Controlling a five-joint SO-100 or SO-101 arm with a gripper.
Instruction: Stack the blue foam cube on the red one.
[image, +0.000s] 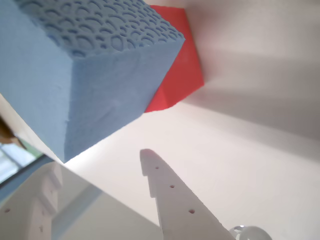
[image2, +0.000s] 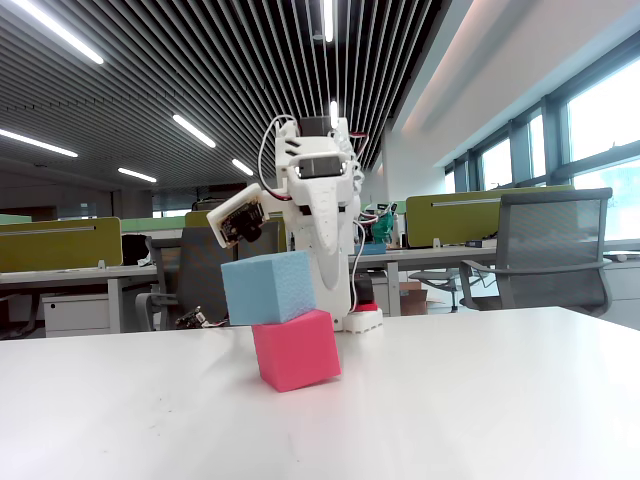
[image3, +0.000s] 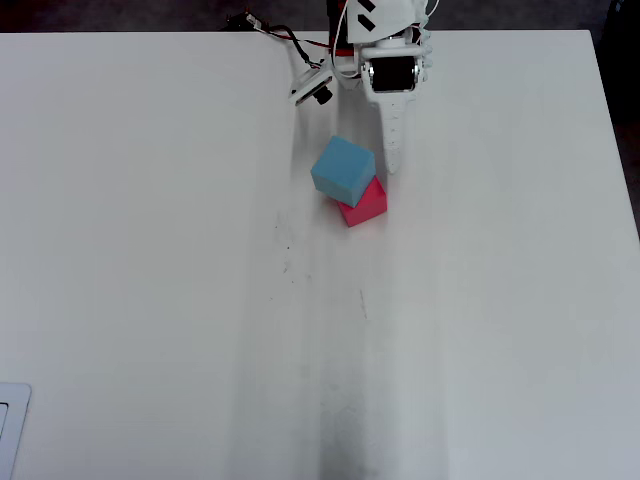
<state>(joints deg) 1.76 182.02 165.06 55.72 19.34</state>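
Blue foam cube (image2: 267, 288) sits on top of the red one (image2: 295, 349), and the stack stands on the white counter (image2: 480, 400) toward its far edge, close in front of the robot's base. The upper cube is not squared up with the lower: in the fixed view it overhangs to the left and looks slightly tilted, and in the overhead view the blue foam cube (image3: 343, 168) covers the upper-left part of the red one (image3: 364, 204), leaving its lower-right corner showing.

The end effector (image3: 392, 160) hangs just beside the stack, on its right in the overhead view, with its long white finger pointing down past the blue cube's right edge. In the fixed view that finger (image2: 330, 262) comes down behind the blue cube's right side; I can't make out whether it touches. From the wrist view the blue foam cube (image: 90, 75) fills the upper left with its patterned face up, the red one (image: 180, 70) peeks out behind it, and one white finger (image: 172, 197) stands clear of both. The jaws look spread, gripping nothing.

Office desks and a grey chair (image2: 550, 250) stand beyond the counter.
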